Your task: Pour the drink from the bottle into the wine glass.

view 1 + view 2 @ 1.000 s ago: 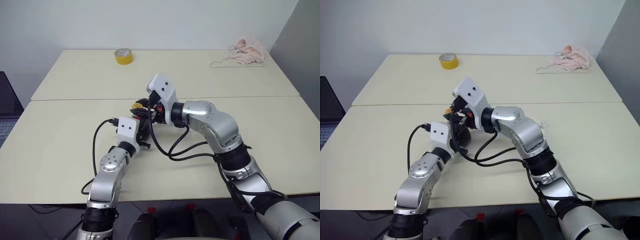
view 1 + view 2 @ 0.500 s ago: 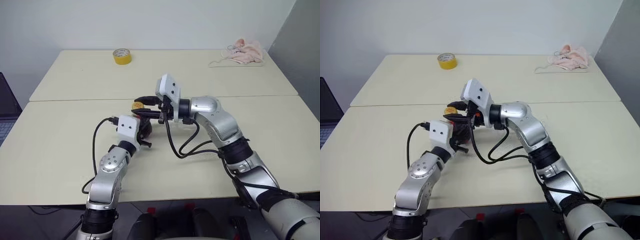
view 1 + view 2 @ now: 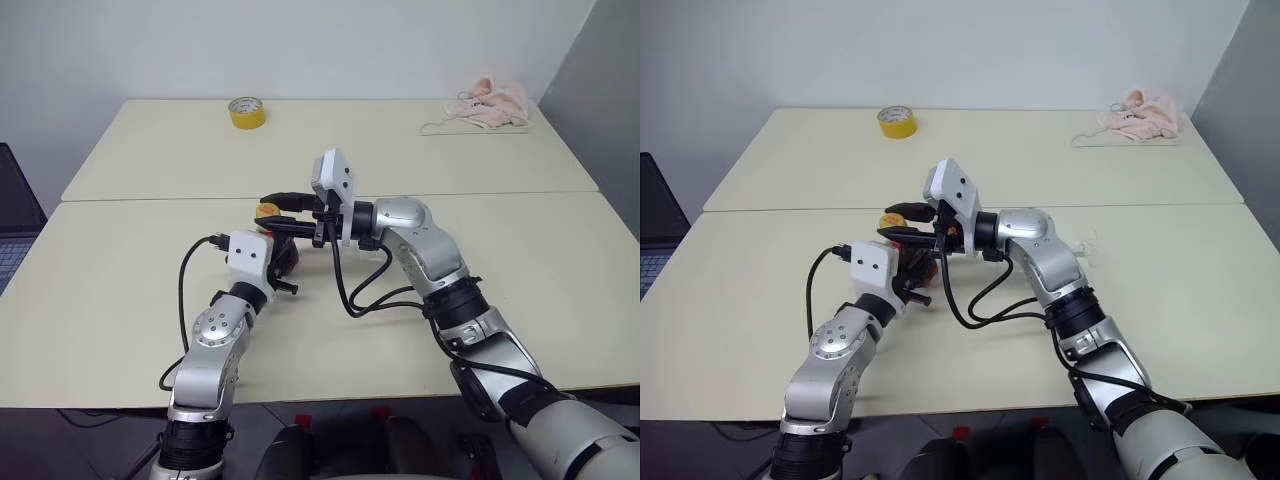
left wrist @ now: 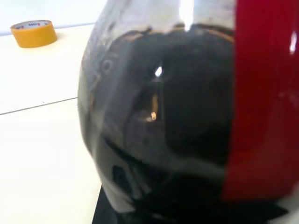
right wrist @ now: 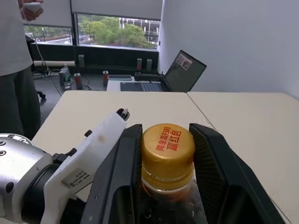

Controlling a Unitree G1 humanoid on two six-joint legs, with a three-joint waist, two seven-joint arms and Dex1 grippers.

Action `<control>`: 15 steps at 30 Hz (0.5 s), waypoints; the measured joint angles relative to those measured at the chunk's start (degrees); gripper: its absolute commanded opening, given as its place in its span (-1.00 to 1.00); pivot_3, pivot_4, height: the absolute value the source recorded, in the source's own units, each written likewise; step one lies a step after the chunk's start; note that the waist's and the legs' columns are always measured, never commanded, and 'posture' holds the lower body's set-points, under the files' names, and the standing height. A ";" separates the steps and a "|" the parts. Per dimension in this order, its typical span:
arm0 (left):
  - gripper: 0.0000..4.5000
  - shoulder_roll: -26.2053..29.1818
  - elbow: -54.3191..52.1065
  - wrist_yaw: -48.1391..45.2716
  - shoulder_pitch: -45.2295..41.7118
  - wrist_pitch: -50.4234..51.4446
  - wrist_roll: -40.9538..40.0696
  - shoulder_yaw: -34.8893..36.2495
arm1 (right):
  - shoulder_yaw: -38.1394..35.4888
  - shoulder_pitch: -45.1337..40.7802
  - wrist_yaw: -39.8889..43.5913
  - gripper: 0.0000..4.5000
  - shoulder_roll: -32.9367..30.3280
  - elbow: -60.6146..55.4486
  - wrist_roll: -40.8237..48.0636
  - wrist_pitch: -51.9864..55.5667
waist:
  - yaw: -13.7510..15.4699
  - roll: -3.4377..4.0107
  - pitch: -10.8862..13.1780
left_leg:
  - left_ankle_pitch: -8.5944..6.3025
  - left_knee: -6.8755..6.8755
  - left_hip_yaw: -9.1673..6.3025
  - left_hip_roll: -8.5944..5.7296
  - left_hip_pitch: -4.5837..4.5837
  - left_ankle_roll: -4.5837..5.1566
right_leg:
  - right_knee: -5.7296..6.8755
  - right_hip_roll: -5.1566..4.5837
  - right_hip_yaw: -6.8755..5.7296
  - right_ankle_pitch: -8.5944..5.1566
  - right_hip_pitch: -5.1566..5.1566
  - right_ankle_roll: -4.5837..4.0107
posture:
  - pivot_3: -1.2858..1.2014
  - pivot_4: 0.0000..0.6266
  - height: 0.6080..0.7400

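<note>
Bottle point(image 5: 167, 186), small clear plastic, full of dark drink, above the table point(image 3: 150, 170): left tool point(image 3: 283, 258) clamps its body, right tool point(image 5: 167, 149) grips its yellow cap point(image 5: 167, 145). Probably slippery; hold firmly.

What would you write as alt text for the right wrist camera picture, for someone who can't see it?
The right gripper has its two black fingers on either side of the bottle's yellow cap. The left arm's white wrist sits beside it, over a pale table, with a laptop and a standing person beyond.
</note>
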 measured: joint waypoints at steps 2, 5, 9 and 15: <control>-0.66 0.00 0.03 -0.10 0.00 0.08 0.01 -0.06 | 0.16 0.11 -0.22 -0.13 -0.17 -0.89 -0.96 0.50 | 0.00 0.00 0.00 | 0.00 0.00 0.00 0.00 0.00 0.00 | 0.00 0.00 0.00 0.00 0.00 0.00 | 0.03 -0.52 1.00; -0.66 0.01 0.29 -0.30 -0.01 0.26 0.03 -0.08 | 0.43 0.68 -0.84 0.30 0.13 -2.54 -1.38 0.54 | 0.00 0.00 0.00 | 0.00 -0.01 -0.01 0.00 0.00 0.00 | 0.00 0.00 0.00 0.00 0.00 0.00 | 0.03 -0.52 1.00; -0.66 0.02 1.80 -0.49 0.00 1.29 0.09 -0.41 | 0.98 0.68 -0.85 0.61 1.15 -5.07 -1.28 0.09 | -0.02 0.00 0.00 | 0.00 -0.02 -0.02 0.01 0.00 0.00 | 0.01 0.00 -0.01 0.00 -0.02 0.00 | 0.03 -0.52 1.00; -0.66 0.02 1.80 -0.53 -0.01 1.29 0.11 -0.49 | 1.41 0.75 -1.22 0.61 0.82 -6.73 -1.61 0.23 | 0.01 0.00 0.00 | 0.00 0.01 -0.01 -0.01 0.00 0.00 | 0.00 -0.01 -0.01 0.00 0.00 0.00 | 0.03 -0.52 1.00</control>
